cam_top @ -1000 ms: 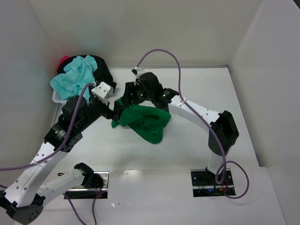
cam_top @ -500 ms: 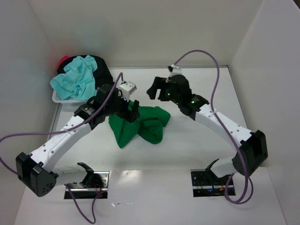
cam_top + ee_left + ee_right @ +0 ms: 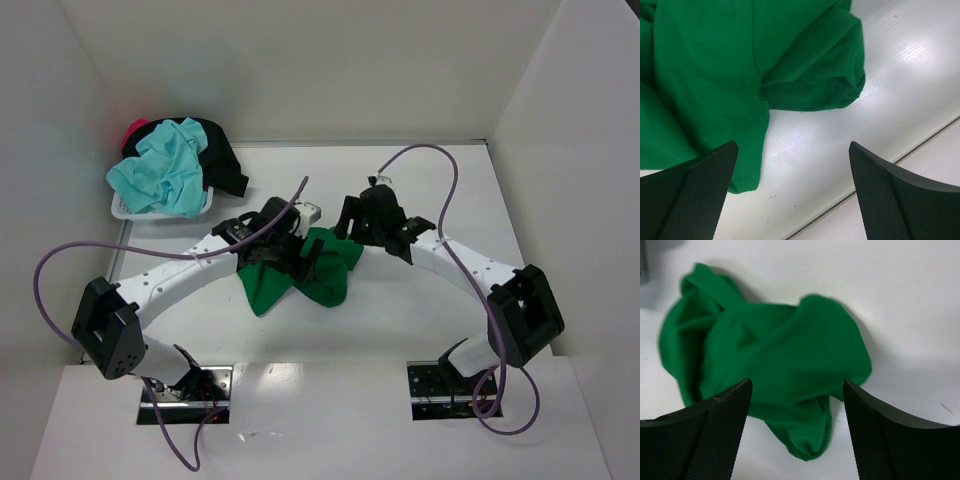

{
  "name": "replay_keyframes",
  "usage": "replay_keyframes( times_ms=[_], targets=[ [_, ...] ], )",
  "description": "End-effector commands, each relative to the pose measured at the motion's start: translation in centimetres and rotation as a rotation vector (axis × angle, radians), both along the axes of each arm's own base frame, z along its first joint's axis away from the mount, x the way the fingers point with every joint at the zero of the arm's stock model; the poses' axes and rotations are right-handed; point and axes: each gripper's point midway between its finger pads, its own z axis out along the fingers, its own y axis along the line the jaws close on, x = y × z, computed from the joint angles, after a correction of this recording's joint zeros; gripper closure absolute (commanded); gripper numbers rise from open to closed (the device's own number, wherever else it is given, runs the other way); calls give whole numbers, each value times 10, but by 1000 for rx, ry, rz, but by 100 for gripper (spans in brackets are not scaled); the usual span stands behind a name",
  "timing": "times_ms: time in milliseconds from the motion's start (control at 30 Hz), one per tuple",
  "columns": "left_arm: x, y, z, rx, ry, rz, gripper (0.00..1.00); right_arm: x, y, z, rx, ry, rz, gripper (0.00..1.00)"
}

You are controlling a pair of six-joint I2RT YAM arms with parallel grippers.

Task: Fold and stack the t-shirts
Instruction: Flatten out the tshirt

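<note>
Green t-shirt: lies crumpled in a loose heap near the middle of the desk, slightly toward the left edge, and nothing holds it.
Other t-shirts: a turquoise, black and pink-red pile sits at the far left corner, heaped over the white basket.
Left fingers: spread wide and holding nothing, they hover low over the near side of the green cloth, with bare desk showing between them.
Right fingers: also spread wide and holding nothing, poised above the far right side of the heap.
Step in hand: it looks like the start of spreading, since the shirt is bunched and no fold is made.
Next move: probably each arm must pinch a separate edge or corner, such as a hem or a shoulder, then draw them apart to flatten the cloth. The layers overlap, so taking a single layer matters.
</note>
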Motion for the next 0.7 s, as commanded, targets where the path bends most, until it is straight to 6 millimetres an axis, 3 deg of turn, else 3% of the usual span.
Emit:
replay_keyframes(
  times_ms=[0, 167, 300, 667],
  targets=[
    [9, 5, 9, 17, -24, 81, 1, -15, -9, -19, -5, 60, -41, 22],
    [10, 8, 11, 8, -40, 111, 1, -21, -18, -33, 7, 95, -91, 22],
    [9, 10, 13, -1, -44, 132, 1, -27, -21, -58, -6, 142, -108, 22],
    [2, 15, 15, -13, -48, 139, 1, -14, -19, -91, -47, 172, -138, 23]
  ],
)
